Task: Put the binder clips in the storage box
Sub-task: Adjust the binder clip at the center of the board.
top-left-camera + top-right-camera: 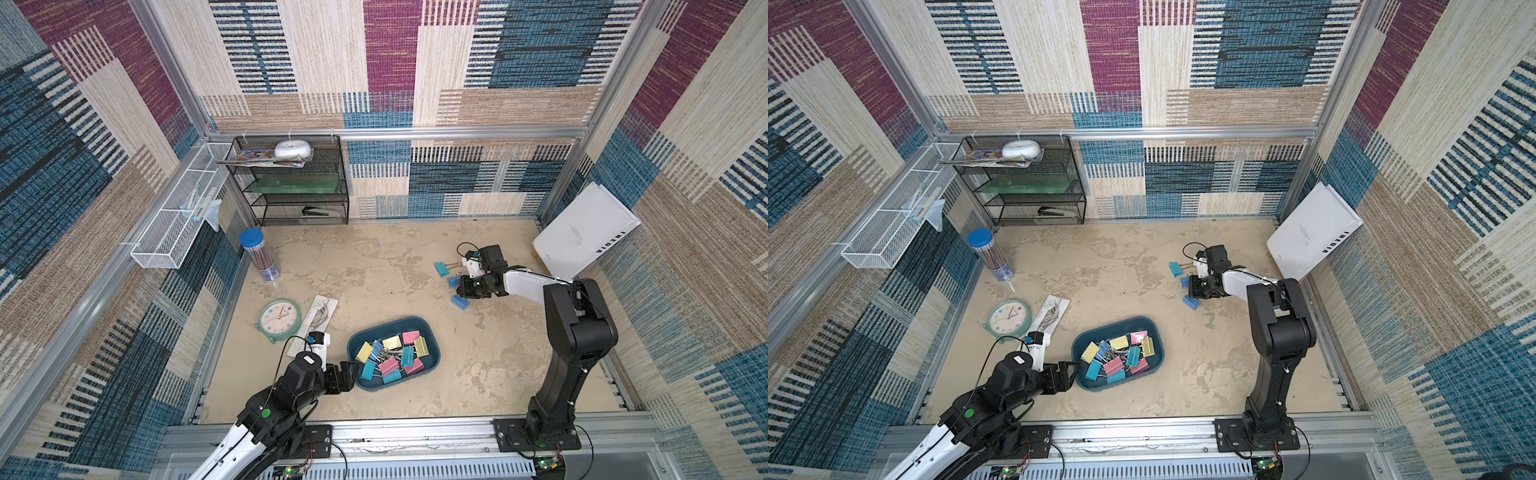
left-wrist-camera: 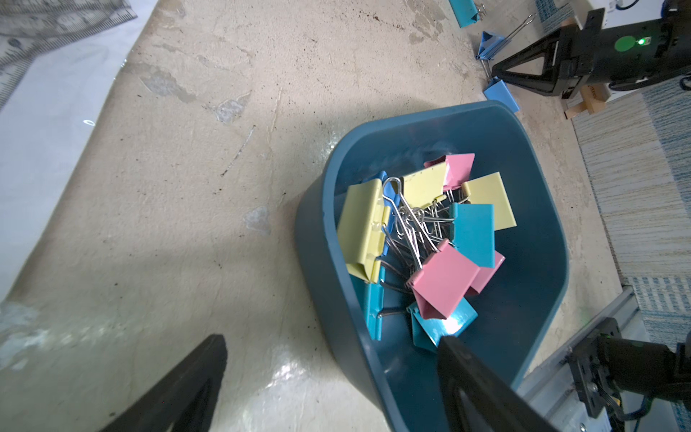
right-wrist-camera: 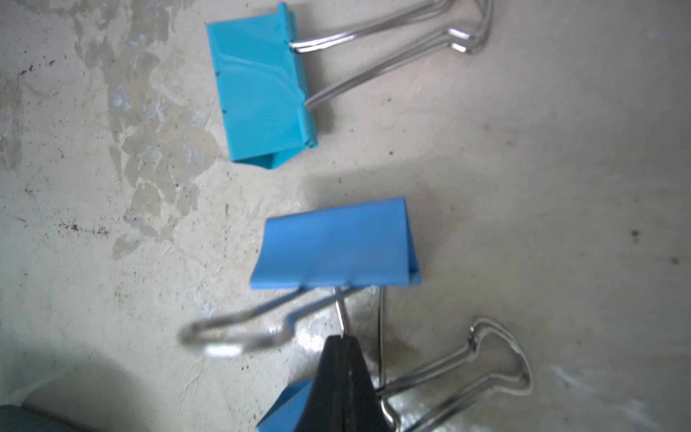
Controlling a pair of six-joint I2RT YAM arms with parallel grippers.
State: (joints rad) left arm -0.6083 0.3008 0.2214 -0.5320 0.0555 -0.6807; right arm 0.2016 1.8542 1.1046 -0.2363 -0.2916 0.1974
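The white book point(image 1: 586, 232) leaning against the right wall carries black spine letters that seem to read "INEDIA"; its small cover print is illegible. The clock point(image 1: 279, 318) numerals and the ruler point(image 2: 37, 37) figures are too blurred to read.

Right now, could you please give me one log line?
left end effector: open, astride box; right end effector: shut on blue clip; loose: two clips

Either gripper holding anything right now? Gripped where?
Right gripper pinches the blue binder clip by one wire handle. Left gripper is open, empty.

Clock point(image 1: 279, 319), pencil tube point(image 1: 261, 262), white book point(image 1: 582, 237).
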